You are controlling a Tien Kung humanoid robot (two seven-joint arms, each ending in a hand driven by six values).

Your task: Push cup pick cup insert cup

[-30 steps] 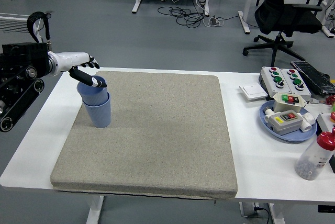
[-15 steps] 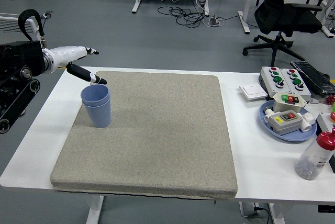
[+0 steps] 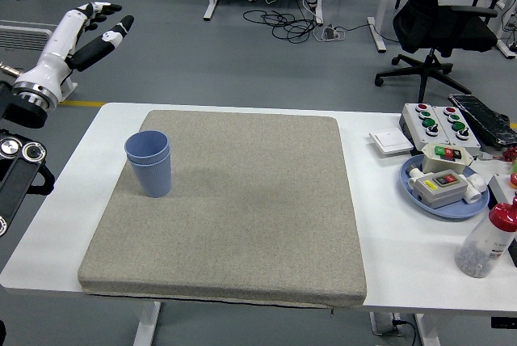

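While the left hand (image 3: 81, 27) is raised high at the upper left, well above and behind the tabletop (image 3: 380, 233), its fingers (image 3: 109, 37) are stretched out straight and slightly spread, holding nothing. The hand is white with dark fingertips, on a black arm that comes in from the left edge.

Two light blue cups (image 3: 149, 163), one nested inside the other, stand upright on the left part of a grey fabric mat (image 3: 234, 208). The stack is well apart from the hand and near the mat's left edge.

The mat covers most of the white tabletop. To the right of it lies a white switch plate (image 3: 392, 143). Just beyond that sits a grey button box (image 3: 440, 122) with red and green push buttons. A round blue plate (image 3: 416, 188) near the right edge carries two smaller control boxes (image 3: 443, 176), each with a green and a red button. A clear bottle with a red cap (image 3: 488, 241) stands at the right edge near the front. Any lettering on the boxes is too small to read.

A black office chair (image 3: 440, 23) stands on the grey floor behind the tabletop, with cables (image 3: 295, 27) lying further back.
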